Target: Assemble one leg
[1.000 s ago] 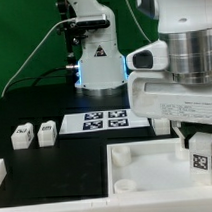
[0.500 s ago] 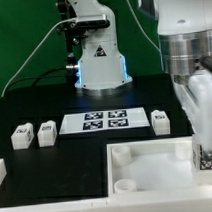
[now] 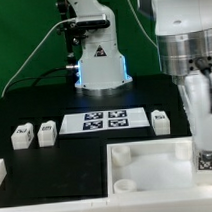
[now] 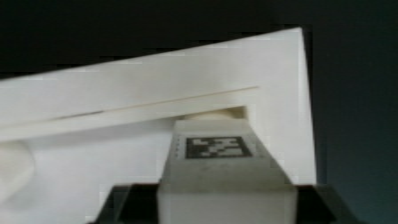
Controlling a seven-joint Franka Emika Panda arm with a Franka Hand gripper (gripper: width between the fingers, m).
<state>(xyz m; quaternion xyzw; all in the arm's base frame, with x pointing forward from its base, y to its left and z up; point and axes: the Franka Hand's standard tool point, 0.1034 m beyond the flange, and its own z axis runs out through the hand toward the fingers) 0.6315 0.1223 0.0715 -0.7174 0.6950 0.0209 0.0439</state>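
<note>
White plastic, the leg (image 4: 221, 160) stands upright, clamped between the fingers of the end effector (image 3: 206, 158), its tag facing outward, directly over a corner of the large white panel (image 3: 147, 164) on the black tabletop (image 3: 56, 161). Well away from the end effector, three loose legs (image 3: 22, 135) flank the marker board (image 3: 105, 120)

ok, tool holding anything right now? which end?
Yes: the tool grips a leg by one end; its tagged free end points down at the white panel.
</note>
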